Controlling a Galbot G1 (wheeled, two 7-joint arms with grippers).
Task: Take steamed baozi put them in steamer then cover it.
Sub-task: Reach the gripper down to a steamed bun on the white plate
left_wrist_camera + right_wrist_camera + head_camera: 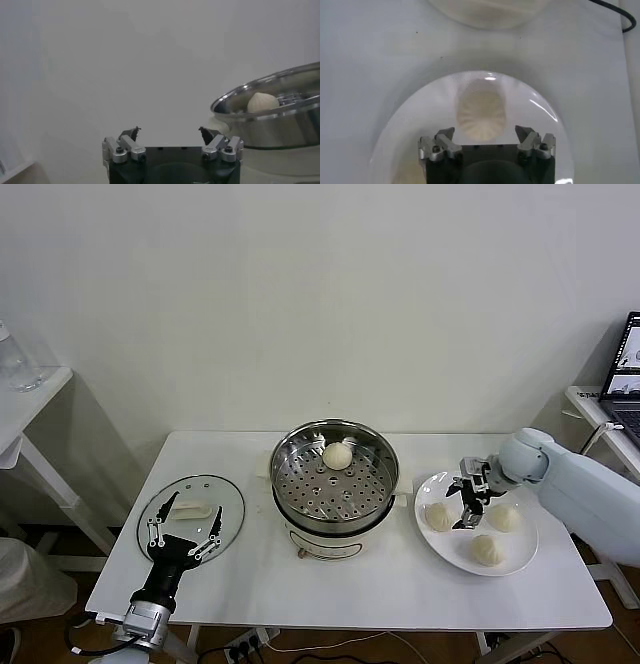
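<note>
Partly hidden: plate (520, 561) baozi (481, 116) under open right hand (465, 506).

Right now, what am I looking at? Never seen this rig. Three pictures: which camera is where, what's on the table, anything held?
It is a two-armed robot at a white table. The wide picture comes from its head; the other two come from cameras on each wrist.

In the middle stands the steamer with one baozi on its tray. The glass cover lies flat on the robot's left, with the open left gripper above it, holding nothing. On the right, a white plate carries three more baozi; the right gripper hangs open over them, lined up with one bun, empty too.
</note>
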